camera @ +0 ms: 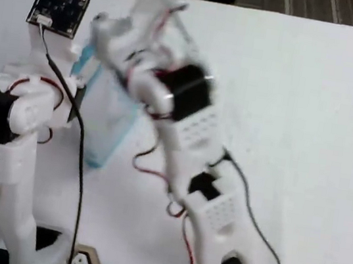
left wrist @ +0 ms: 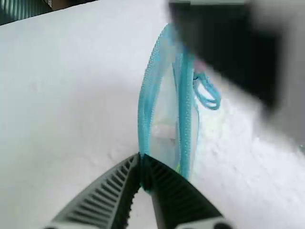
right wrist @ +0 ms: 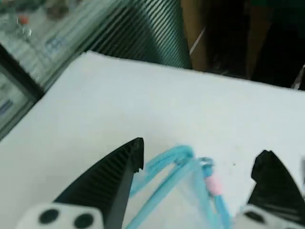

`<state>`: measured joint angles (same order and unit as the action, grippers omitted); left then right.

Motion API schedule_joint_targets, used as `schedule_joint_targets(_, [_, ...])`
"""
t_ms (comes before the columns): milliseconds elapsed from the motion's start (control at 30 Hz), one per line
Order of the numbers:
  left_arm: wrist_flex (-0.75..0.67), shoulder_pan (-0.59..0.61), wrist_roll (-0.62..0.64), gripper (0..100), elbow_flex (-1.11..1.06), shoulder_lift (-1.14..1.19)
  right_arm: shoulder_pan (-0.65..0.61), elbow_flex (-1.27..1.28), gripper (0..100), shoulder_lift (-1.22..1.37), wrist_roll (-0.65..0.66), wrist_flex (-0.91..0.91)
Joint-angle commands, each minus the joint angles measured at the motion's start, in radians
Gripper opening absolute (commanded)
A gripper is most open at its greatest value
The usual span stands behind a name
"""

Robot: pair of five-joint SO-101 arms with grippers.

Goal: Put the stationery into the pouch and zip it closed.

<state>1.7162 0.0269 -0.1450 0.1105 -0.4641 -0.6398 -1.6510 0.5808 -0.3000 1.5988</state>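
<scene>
Clear blue-zipped pouch (camera: 108, 118), near the table's (camera: 315, 93) far-left corner: left gripper (left wrist: 141, 167) pinches its zip end, apparently anchoring it; right gripper (right wrist: 200, 150), spread, straddles the pull cord (right wrist: 206, 164), seemingly for zipping.

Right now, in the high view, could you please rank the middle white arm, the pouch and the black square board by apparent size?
1. middle white arm, though it stands nearer the camera.
2. pouch, partly hidden under that arm.
3. black square board, clearly smallest.
</scene>
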Motion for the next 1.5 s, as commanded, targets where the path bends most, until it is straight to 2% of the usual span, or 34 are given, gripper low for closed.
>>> schedule_joint_targets(0, [0.006,0.004,0.002,2,-0.015,0.058,0.173,-0.014,31.3,-0.045,0.012,-0.048])
schedule_joint_targets(100, [0.006,0.004,0.002,2,-0.015,0.058,0.295,0.003,30.0,0.028,0.015,-0.041])
schedule_joint_targets(200, [0.006,0.004,0.002,2,-0.015,0.058,0.364,0.103,30.0,0.148,0.028,-0.041])
schedule_joint_targets(367, [0.006,0.004,0.002,2,-0.015,0.058,0.371,0.307,30.0,0.392,0.190,-0.099])
schedule_joint_targets(567, [0.005,0.004,0.002,2,-0.015,0.064,0.371,0.313,30.0,0.653,0.252,-0.355])
schedule_joint_targets(700, [0.005,0.004,0.002,2,-0.015,0.064,0.351,0.313,29.6,0.731,0.354,-0.383])
schedule_joint_targets(800, [0.005,0.004,0.002,2,-0.015,0.064,0.349,0.313,20.4,0.737,0.376,-0.383])
schedule_joint_targets(900, [0.005,0.004,0.002,2,-0.015,0.064,0.355,0.311,0.6,0.736,0.397,-0.386])
schedule_joint_targets(1000, [0.005,0.004,0.002,2,-0.015,0.064,0.367,0.310,7.0,0.734,0.434,-0.380])
schedule_joint_targets(1033, [0.005,0.004,0.002,2,-0.015,0.064,0.372,0.307,6.3,0.730,0.434,-0.378])
schedule_joint_targets(1100, [0.005,0.004,0.002,2,-0.015,0.059,0.377,0.287,1.3,0.708,0.436,-0.329])
schedule_joint_targets(1467, [0.000,0.004,0.002,2,-0.015,0.058,0.361,0.143,1.6,0.593,0.442,0.065])
